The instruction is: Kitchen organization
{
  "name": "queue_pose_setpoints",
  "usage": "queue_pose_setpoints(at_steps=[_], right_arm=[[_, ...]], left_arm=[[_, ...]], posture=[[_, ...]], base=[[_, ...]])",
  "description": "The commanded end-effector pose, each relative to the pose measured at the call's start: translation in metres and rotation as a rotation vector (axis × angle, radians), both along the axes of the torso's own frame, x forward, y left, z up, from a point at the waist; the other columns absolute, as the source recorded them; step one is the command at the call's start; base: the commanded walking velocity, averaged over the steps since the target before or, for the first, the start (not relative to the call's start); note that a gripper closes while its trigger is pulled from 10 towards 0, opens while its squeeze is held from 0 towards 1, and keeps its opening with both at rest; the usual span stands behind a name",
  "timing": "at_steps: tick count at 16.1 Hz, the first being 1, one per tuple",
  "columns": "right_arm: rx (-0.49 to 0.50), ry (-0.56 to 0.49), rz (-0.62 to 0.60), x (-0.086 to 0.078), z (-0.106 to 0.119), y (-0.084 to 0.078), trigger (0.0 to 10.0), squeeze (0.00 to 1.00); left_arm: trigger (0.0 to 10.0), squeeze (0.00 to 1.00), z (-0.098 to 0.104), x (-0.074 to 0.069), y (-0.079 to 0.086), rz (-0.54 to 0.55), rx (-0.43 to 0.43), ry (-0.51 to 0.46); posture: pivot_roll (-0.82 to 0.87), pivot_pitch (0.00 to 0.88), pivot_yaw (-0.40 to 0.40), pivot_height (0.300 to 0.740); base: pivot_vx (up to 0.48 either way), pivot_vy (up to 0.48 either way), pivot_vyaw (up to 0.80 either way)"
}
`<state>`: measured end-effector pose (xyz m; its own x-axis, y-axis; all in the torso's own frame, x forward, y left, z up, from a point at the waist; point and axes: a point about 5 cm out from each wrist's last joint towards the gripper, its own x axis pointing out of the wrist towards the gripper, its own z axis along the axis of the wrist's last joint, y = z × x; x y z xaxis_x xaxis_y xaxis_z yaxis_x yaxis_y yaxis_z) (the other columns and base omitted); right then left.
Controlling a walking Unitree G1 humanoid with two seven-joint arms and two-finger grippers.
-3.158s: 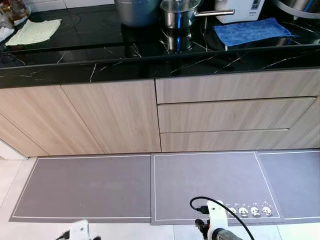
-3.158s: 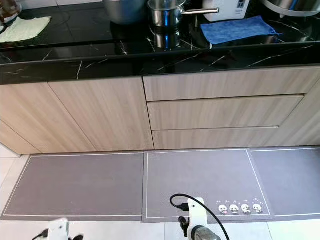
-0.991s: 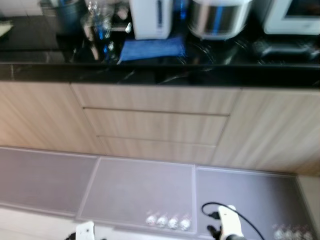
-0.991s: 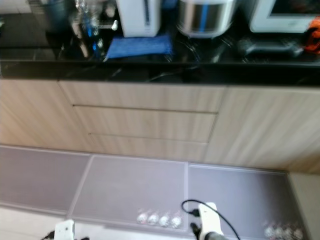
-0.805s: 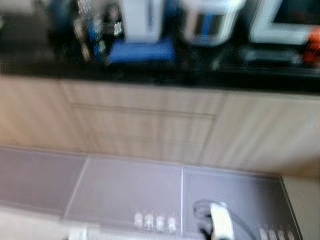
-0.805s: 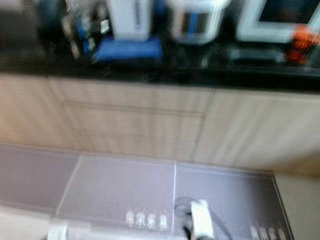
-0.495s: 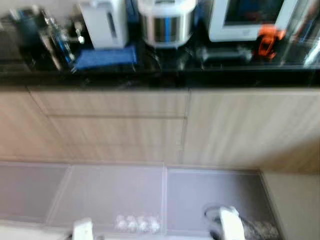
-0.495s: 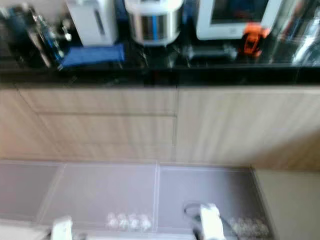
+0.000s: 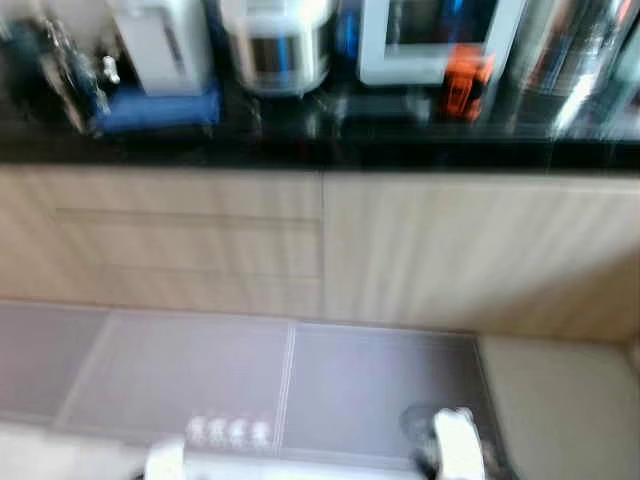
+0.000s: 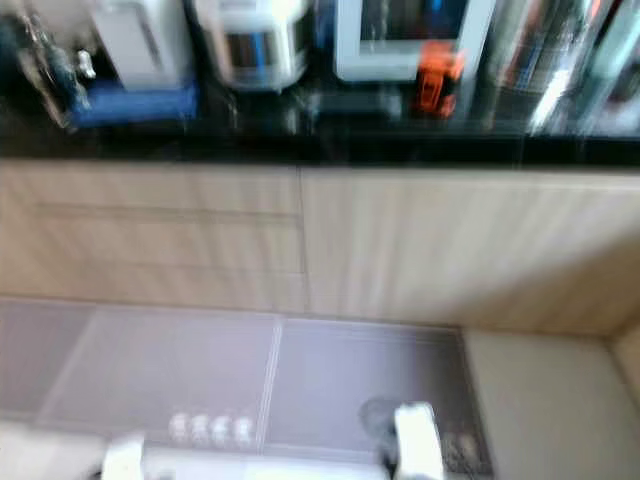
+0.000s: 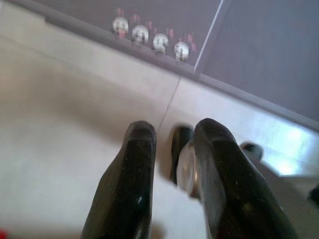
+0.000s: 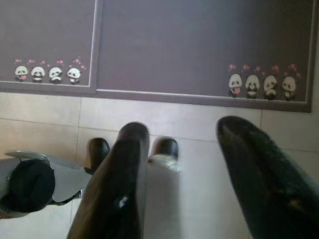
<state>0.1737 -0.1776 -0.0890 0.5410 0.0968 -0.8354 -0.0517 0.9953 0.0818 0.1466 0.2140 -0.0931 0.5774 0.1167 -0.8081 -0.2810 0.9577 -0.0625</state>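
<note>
Two grippers hang low over the kitchen floor, both empty. From its wrist camera, the left gripper (image 11: 169, 149) has its black fingers (image 11: 132, 184) set a narrow gap apart with nothing between them; beyond the fingertips lies pale floor tile (image 11: 60, 114), and farther out past the tips is the edge of a grey mat (image 11: 259, 45) printed with a row of small panda figures (image 11: 149, 37). The right gripper (image 12: 184, 144) has its two fingers (image 12: 124, 169) spread wide, holding nothing; under the gap between them is pale tile, and beyond the tips lie two grey mat panels, each with a row of pandas (image 12: 261, 85) along its near edge. Beside the right gripper's fingers, a silver and black part of the robot (image 12: 30, 181) sits close to the floor. The head views are blurred. Ahead stands a run of light wood cabinets (image 9: 420, 250) with drawers (image 9: 190, 240) on the left, under a black countertop (image 9: 330, 145). On the counter, from left to right, are a blue cloth (image 9: 160, 108), a white appliance (image 9: 160, 45) just behind it, a round steel and white cooker (image 9: 275, 45), a white-framed appliance (image 9: 435, 40), a small orange object (image 9: 462, 82) in front of it, and tall shiny shapes (image 9: 575, 50) too blurred to identify. White wrist parts of both arms (image 9: 455, 450) poke up at the bottom edge, over the mats.
</note>
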Motion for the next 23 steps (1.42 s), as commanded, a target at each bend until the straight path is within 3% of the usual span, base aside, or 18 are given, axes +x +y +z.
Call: queue_pose_setpoints(at_steps=[1,17,23], right_arm=[[-0.007,0.005,-0.006,-0.001,-0.0001,-0.0037,10.0,0.0],[-0.004,0.003,0.0,-0.0014,-0.0002,-0.0034,10.0,0.0],[-0.005,0.009,0.0,-0.0026,-0.0008,-0.0034,10.0,0.0]], left_arm=[[10.0,0.0,0.0003,0.0007,0.0008,-0.004,0.007,0.004],[10.0,0.0,0.0005,0.0013,-0.0001,-0.017,0.009,0.002],[10.0,0.0,0.0019,0.0041,0.0014,-0.002,0.007,-0.012]], posture=[[-0.08,0.066,0.064,0.74],[-0.09,0.06,0.071,0.74],[-0.1,0.048,0.071,0.74]], base=[[0.0,-0.379,0.0],[0.0,-0.378,0.0],[0.0,0.0,0.0]])
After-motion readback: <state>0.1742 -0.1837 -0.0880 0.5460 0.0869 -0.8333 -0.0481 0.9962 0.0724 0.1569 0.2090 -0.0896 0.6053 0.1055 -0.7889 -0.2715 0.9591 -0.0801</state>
